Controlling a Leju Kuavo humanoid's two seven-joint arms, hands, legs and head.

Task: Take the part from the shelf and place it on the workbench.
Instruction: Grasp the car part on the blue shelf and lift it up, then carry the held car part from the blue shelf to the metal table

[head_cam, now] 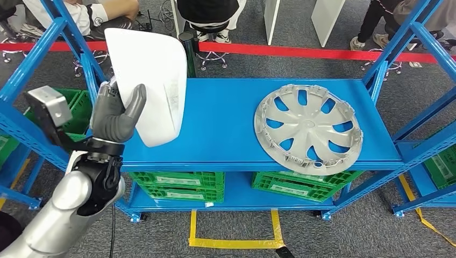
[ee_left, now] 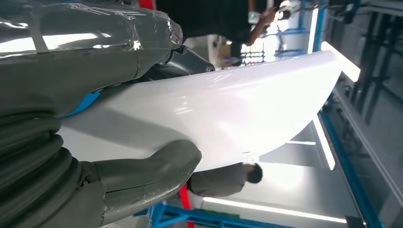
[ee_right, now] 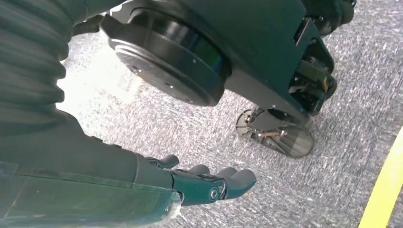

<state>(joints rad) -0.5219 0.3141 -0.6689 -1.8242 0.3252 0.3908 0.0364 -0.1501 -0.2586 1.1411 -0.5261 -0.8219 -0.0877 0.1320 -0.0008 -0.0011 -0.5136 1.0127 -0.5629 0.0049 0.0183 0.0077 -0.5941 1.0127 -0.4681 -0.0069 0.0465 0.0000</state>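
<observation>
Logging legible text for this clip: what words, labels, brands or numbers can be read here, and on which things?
None can be read.
Green crates under the blue shelf: white labels, too small and blurred.
White part in the left hand: faint grey marks, no legible text.
Silver wheel cover: no legible marking.

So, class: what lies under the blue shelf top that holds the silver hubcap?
Green crates and sit on the lower shelf beneath the blue shelf top carrying the hubcap. Their contents are covered.
</observation>
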